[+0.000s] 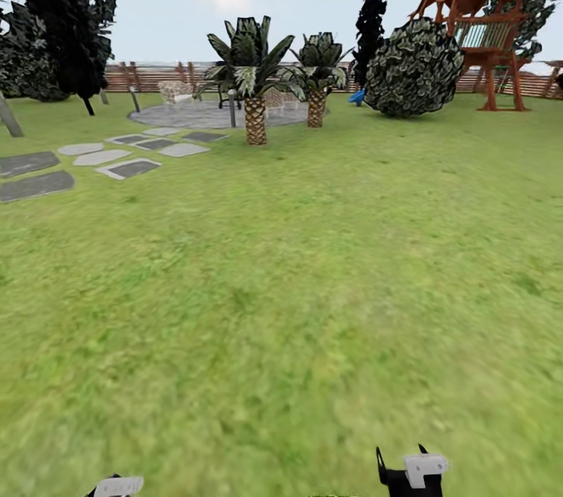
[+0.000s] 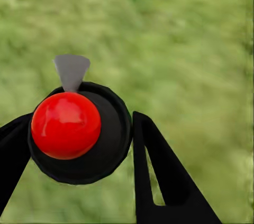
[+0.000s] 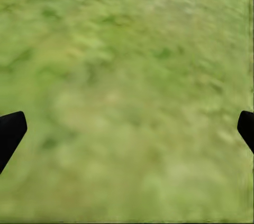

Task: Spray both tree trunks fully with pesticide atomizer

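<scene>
Holding the pesticide atomizer [image 2: 79,134] between the fingers of my left gripper [image 2: 79,145], I see its red cap and black collar from above, with the grey nozzle tip pointing away over the grass [image 2: 185,34]. One finger sits against the collar at each side, so I judge the grasp closed on it, though how deep the bite goes is hidden. My right gripper [image 3: 127,129] hangs wide open over bare lawn, holding nothing.

Ahead in the head view lie the stepping stones [image 1: 35,184], two short palms [image 1: 254,83], a round bush [image 1: 414,67] and a red play tower [image 1: 485,28]. A dark-crowned tree [image 1: 59,12] stands far left; its trunk is hard to make out.

My worries: the round collar could twist or slip in a shallow grip while I drive, turning the nozzle off aim. I could also head for the palms by mistake, or spray from too far and leave a trunk patchy.
</scene>
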Controlling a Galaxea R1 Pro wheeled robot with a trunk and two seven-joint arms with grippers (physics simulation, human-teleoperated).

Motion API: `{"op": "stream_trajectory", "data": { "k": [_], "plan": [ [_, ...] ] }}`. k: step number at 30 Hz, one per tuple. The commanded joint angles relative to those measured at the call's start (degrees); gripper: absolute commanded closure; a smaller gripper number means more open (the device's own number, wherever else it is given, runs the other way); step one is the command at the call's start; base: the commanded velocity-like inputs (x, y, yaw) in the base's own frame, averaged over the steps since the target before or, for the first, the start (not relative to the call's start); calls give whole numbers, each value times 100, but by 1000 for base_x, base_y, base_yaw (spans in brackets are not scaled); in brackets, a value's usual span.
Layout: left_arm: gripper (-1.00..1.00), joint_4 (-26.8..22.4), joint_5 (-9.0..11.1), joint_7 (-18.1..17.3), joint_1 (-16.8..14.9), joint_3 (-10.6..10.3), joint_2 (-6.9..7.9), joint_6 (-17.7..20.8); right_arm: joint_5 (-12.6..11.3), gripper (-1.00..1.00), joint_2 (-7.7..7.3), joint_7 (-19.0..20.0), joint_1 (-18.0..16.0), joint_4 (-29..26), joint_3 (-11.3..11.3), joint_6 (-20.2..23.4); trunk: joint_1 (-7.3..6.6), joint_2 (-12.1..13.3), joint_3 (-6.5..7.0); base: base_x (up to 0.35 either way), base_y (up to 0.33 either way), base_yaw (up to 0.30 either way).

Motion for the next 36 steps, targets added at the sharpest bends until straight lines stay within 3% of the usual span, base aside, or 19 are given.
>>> {"op": "stream_trajectory", "data": {
  "k": [1,36],
  "plan": [
    [100,-3,60,-5,-1,-46,3,-18,61,-100,2,-29,-4,7,-32,-12,-1,-2,-5,0,-269,-300],
    [100,-3,60,-5,-1,-46,4,-20,61,-100,2,-29,-4,7,-32,-12,-1,-2,-5,0,-270,-300]
  ]
}}
